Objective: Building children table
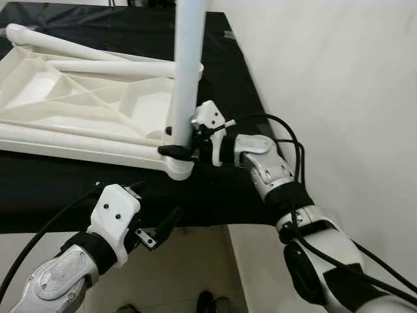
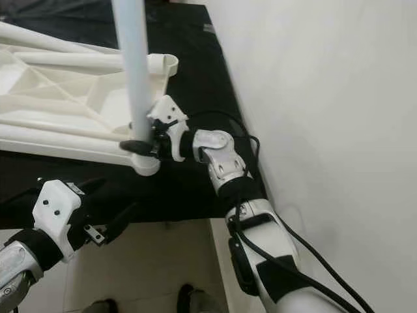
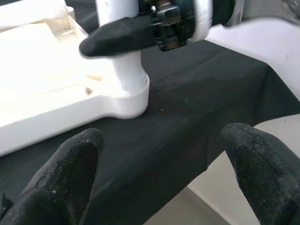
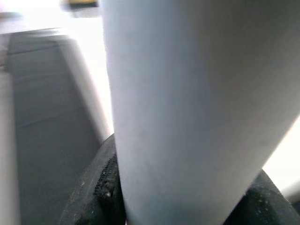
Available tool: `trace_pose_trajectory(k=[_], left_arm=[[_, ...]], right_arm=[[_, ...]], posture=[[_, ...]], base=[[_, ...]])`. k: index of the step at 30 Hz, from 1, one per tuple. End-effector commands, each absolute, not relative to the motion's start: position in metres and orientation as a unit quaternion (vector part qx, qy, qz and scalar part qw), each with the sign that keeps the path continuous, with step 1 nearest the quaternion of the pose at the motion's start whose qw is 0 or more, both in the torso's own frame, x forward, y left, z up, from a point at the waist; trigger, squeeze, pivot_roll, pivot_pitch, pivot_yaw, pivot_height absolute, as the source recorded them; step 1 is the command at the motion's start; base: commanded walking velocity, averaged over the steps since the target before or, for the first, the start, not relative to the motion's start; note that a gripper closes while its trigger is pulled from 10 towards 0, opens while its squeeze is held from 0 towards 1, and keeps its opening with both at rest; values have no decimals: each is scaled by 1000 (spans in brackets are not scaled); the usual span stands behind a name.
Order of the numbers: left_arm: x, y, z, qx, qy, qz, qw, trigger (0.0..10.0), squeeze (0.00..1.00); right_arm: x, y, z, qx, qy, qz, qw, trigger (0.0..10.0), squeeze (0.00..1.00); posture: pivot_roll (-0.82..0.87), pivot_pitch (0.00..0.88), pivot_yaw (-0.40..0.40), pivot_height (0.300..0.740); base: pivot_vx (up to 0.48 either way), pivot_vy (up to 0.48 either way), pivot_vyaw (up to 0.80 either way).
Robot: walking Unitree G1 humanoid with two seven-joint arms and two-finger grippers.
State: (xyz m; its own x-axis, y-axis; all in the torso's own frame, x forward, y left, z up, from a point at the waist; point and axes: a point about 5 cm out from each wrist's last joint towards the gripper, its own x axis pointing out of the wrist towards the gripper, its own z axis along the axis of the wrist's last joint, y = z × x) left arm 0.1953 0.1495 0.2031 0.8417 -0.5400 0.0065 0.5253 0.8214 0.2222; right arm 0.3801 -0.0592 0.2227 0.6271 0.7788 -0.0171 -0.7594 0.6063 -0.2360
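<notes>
1. While the upturned white tabletop (image 1: pixel 78 104) lay on the black-covered bench (image 1: pixel 78 189), the left eye view showed an upright white leg (image 1: pixel 186 72) standing in the corner socket (image 1: pixel 179 168) at the tabletop's near right corner. The right tool (image 1: pixel 177 149) was clamped around that leg just above the socket. The left tool (image 1: pixel 163 225) hovered near the bench edge, in front of the socket and apart from it.
2. Seen from the right eye, two more legs (image 2: pixel 65 52) lay across the tabletop, beyond the socket.
3. From the left wrist, both black fingers (image 3: pixel 61 173) stood spread wide with nothing between them, pointing at the socket.
4. From the right wrist, the leg sat close up, dark finger pads (image 4: pixel 101 187) pressed against it on both sides.
</notes>
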Motion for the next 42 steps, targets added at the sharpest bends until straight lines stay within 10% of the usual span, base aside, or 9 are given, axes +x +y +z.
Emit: trace_pose_trajectory(k=[1, 12, 13, 19, 20, 28, 36, 38, 42], left_arm=[[192, 146, 200, 99, -25, -288, 952, 10000, 0], [196, 146, 199, 98, -23, -297, 949, 10000, 0], [196, 147, 199, 99, -25, -296, 950, 10000, 0], [197, 149, 200, 102, -27, -292, 950, 10000, 0], [197, 149, 200, 102, -27, -293, 950, 10000, 0], [197, 148, 200, 101, -27, -293, 950, 10000, 0], [196, 146, 200, 99, -28, -292, 951, 10000, 0], [196, 146, 199, 98, -28, -291, 951, 10000, 0], [196, 146, 199, 98, -28, -291, 951, 10000, 0]], right_arm=[[386, -95, 185, -144, 38, 264, 953, 0, 0], [349, -45, 163, -95, 37, 272, 957, 0, 0], [357, -40, 170, -90, 23, 272, 958, 10000, 0], [366, -29, 194, -57, -22, 285, 957, 10000, 0], [366, -29, 198, -54, -28, 289, 955, 10000, 1000], [358, -35, 213, -57, -46, 402, 913, 10000, 0], [366, -44, 215, -89, -49, 504, 858, 10000, 0], [372, -46, 213, -113, -38, 511, 851, 0, 0], [376, -47, 215, -124, -33, 516, 847, 0, 0]], posture=[[156, 254, -179, 740], [148, 233, -144, 740], [150, 230, -144, 740], [163, 226, -139, 740], [165, 226, -138, 740], [167, 231, -149, 740], [169, 233, -155, 740], [174, 232, -159, 740], [179, 232, -157, 740]], base=[[0, 0, 0], [0, 0, 0], [0, 0, 0], [0, 0, 0], [0, 0, 0], [0, 0, 0], [0, 0, 0], [0, 0, 0], [0, 0, 0]])
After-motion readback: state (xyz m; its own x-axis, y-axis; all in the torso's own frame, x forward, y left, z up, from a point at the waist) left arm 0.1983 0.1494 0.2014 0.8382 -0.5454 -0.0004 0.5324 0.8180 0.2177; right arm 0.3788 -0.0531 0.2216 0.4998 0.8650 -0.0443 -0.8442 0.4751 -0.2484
